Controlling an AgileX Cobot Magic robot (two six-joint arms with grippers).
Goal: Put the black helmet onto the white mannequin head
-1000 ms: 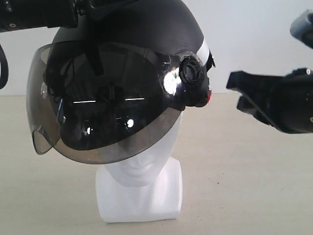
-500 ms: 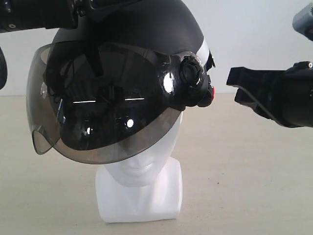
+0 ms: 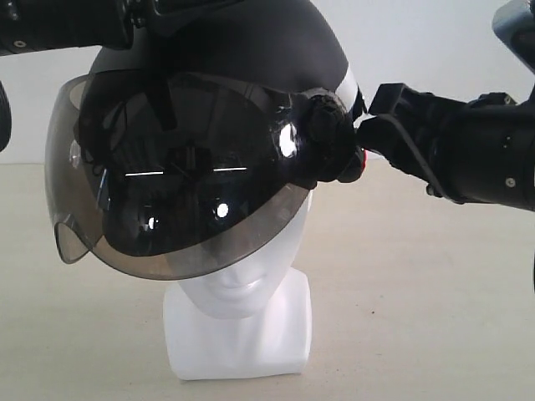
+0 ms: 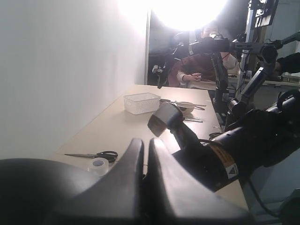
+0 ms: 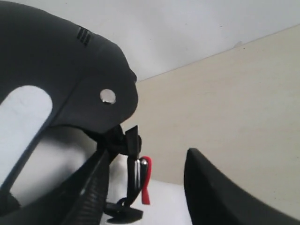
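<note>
The black helmet (image 3: 251, 50) sits on the white mannequin head (image 3: 238, 326), its smoky visor (image 3: 167, 200) down over the face. My left arm reaches in from the upper left onto the helmet's crown. In the left wrist view my left gripper (image 4: 146, 140) is shut, its fingers almost touching over the dark shell (image 4: 37, 187). My right gripper (image 3: 368, 125) is at the helmet's side by the visor pivot (image 3: 328, 125). It stands open (image 5: 149, 154) on either side of the hanging strap with a red tab (image 5: 146, 180).
The beige table (image 3: 435, 317) runs out to the right of the head. Along it in the left wrist view lie scissors (image 4: 96, 154), a tape roll (image 4: 98, 164) and a white basket (image 4: 141, 103). A seated person (image 4: 199, 70) is at the far end.
My right gripper has moved left from open space up to the helmet's side, and its jaws have opened around the strap. The helmet and left arm have not moved.
</note>
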